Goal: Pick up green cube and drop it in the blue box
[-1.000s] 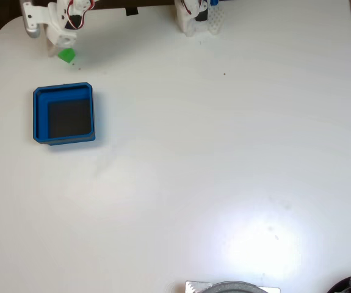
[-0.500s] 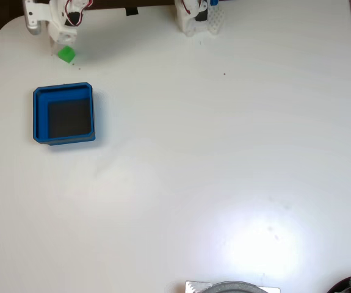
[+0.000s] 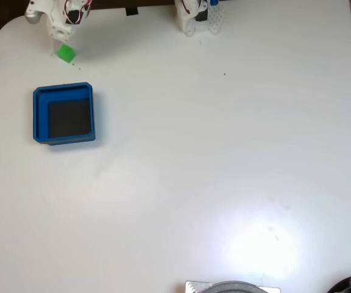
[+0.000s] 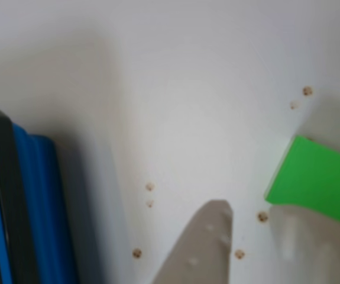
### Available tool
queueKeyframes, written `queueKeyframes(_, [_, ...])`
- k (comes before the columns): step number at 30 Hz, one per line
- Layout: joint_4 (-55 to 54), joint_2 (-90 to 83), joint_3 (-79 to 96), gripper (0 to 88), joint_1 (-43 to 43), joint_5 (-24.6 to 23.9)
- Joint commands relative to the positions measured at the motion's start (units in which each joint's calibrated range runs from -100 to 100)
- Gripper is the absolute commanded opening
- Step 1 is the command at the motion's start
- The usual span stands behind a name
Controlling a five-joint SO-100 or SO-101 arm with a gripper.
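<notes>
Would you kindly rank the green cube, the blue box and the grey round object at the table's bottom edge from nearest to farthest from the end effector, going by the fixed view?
1. The green cube, just below the end effector, top left.
2. The blue box, further down the left side.
3. The grey round object, bottom edge, right of centre.

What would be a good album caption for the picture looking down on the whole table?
Green cube on the white table beneath the robot's pincer, just above the blue box.
</notes>
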Motion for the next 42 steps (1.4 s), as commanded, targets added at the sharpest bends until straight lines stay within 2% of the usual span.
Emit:
queueKeyframes(1, [0.15, -1.16, -3.81, 2.3, 0.68, -0.63])
queueKeyframes(25, [0.64, -0.83, -5.7, 2.5, 3.58, -0.98])
queueKeyframes(28, [4.64, -0.66, -10.19, 2.5, 4.04, -0.98])
queueKeyframes(35, [21.43, 4.27, -23.56, 2.5, 3.66, -0.98])
queueKeyframes(42, [22.66, 13.97, -31.73, 2.5, 2.97, -1.03])
